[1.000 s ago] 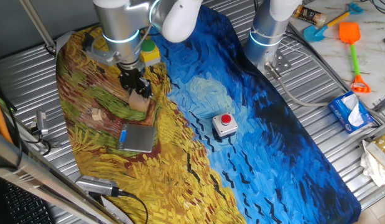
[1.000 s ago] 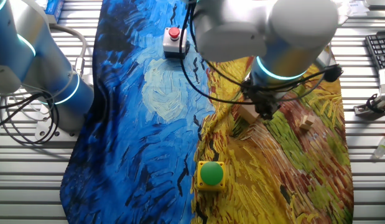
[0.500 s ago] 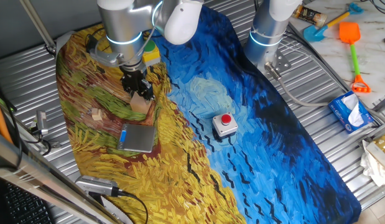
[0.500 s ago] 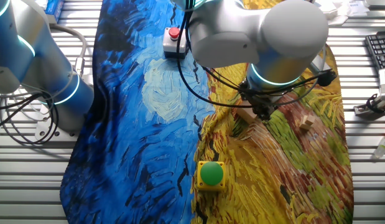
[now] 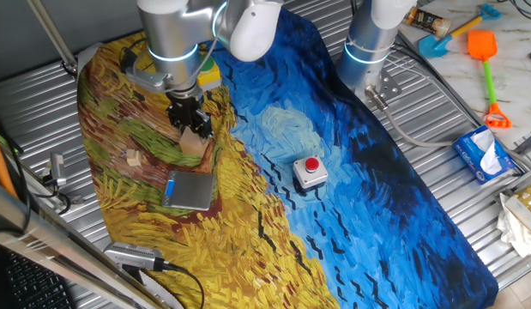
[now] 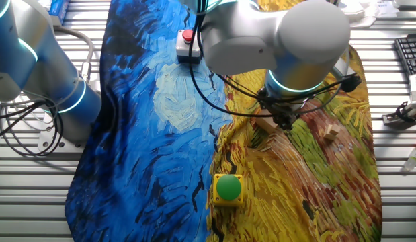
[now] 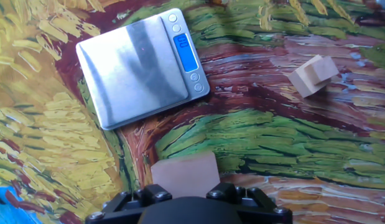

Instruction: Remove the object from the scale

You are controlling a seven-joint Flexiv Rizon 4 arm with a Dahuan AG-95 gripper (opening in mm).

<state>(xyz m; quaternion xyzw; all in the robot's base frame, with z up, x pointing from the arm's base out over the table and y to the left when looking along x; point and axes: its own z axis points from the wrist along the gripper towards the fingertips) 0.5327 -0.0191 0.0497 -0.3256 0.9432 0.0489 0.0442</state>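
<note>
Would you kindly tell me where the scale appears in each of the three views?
One fixed view: the scale lies lower left, below the wooden cube.
The other fixed view: just a corner visible, upper right; the arm covers the rest.
Hand view: scale upper left.
Shared landmark: the small wooden bit.

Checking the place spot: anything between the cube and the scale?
No. In the hand view, only bare painted cloth lies between the wooden cube and the scale.

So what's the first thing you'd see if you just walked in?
The swirly blue and yellow painted cloth covering the middle of the table. Next, the silver arm's tool over the yellow side, with a wooden cube at its tip. The shiny scale lies bare just beside it.
</note>
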